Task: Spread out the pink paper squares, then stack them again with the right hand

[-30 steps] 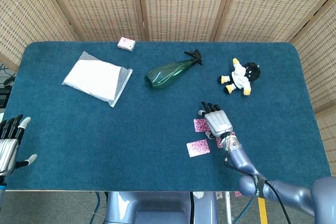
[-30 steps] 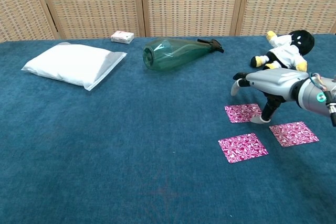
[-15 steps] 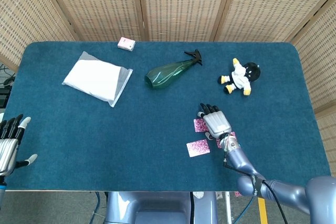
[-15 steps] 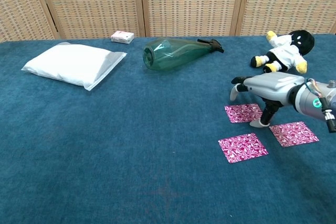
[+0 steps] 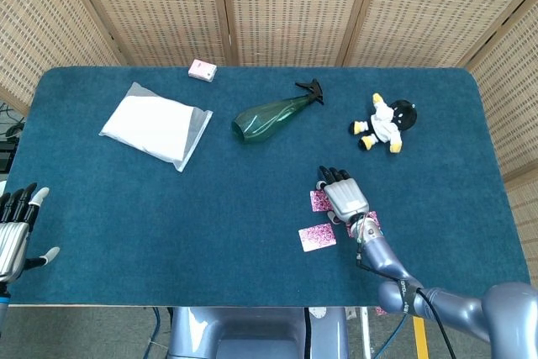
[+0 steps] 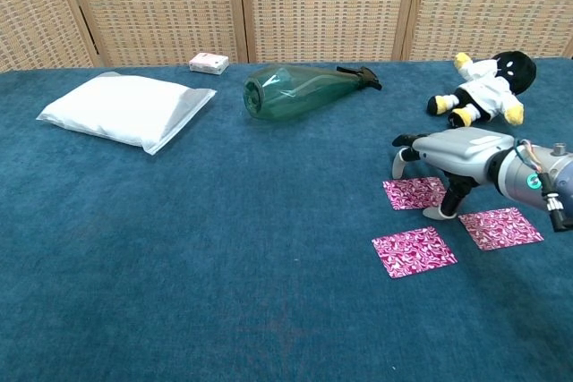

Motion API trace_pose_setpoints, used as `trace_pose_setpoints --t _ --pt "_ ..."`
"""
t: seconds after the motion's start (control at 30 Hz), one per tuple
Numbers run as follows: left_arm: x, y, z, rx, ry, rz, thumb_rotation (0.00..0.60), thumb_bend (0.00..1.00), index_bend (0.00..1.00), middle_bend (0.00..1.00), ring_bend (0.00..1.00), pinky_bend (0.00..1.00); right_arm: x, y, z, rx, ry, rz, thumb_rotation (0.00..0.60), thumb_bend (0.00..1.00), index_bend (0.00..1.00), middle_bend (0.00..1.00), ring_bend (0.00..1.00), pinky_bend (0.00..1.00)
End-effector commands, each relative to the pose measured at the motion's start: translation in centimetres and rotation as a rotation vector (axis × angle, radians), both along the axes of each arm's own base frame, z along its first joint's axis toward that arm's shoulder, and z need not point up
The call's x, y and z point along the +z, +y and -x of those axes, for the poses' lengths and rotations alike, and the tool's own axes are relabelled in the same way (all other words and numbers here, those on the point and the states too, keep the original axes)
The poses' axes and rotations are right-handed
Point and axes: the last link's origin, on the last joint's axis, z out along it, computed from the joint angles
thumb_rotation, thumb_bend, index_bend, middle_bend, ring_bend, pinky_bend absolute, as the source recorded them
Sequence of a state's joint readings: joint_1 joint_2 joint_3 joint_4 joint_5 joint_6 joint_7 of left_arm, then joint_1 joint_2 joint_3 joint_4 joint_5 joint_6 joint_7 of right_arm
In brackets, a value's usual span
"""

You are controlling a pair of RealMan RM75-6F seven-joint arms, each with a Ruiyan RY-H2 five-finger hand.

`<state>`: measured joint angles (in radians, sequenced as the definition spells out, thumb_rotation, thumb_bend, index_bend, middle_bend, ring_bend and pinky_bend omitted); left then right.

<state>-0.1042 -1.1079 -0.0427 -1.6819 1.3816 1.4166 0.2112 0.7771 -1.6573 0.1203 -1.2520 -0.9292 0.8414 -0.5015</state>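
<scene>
From the head view, my right hand is palm-down over the near-right part of the table, fingers spread a bit and pointing away from me. It covers most of one pink square, so only that square's left edge peeks out. A second square lies flat just nearer to me and to the left, apart from the hand, its edges turned slightly off the table edge. A third square shows only as a sliver beside my wrist. My left hand hangs off the near-left table edge, fingers apart, holding nothing. Further back are a white bag, a green spray bottle on its side with the nozzle toward the far right, a plush toy, and a small box.

Chest view is clearer. The right hand is arched over the far square, with the thumb tip at its near right corner and a fingertip at its far edge, holding nothing. All three squares are spread out flat, none overlapping: the far one, the near one, and the right one. Being square they have no real long axis; each sits a little rotated, corners toward me. The left hand isn't in this view.
</scene>
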Motion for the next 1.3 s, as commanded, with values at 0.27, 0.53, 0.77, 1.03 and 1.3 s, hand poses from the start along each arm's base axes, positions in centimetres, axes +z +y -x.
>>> trace_pose_setpoints --t 0.27,0.53,0.77,1.03,1.3 --pt "0.00 -0.01 0.00 0.000 0.000 0.000 0.600 0.15 0.00 0.00 0.00 0.00 0.17 -0.09 0.28 -0.012 -0.009 0.008 0.600 0.41 0.51 0.00 0.00 0.11" --pt "0.00 -0.02 -0.01 -0.001 0.001 -0.001 0.600 0.15 0.00 0.00 0.00 0.00 0.24 -0.11 0.36 -0.007 -0.019 0.016 0.600 0.41 0.57 0.02 0.00 0.11" --pt "-0.03 0.01 0.00 0.001 0.000 0.000 0.600 0.15 0.00 0.00 0.00 0.00 0.38 -0.38 0.23 -0.012 -0.037 0.022 0.600 0.41 0.58 0.03 0.00 0.11" --pt "-0.01 0.01 0.00 0.001 0.001 0.000 0.600 0.15 0.00 0.00 0.00 0.00 0.56 -0.48 0.20 -0.016 -0.038 0.021 0.600 0.44 0.60 0.03 0.00 0.11" --pt "-0.01 0.00 0.00 0.002 0.002 0.001 0.600 0.15 0.00 0.00 0.00 0.00 0.94 -0.38 0.15 -0.010 -0.039 0.024 0.600 0.44 0.60 0.03 0.00 0.11"
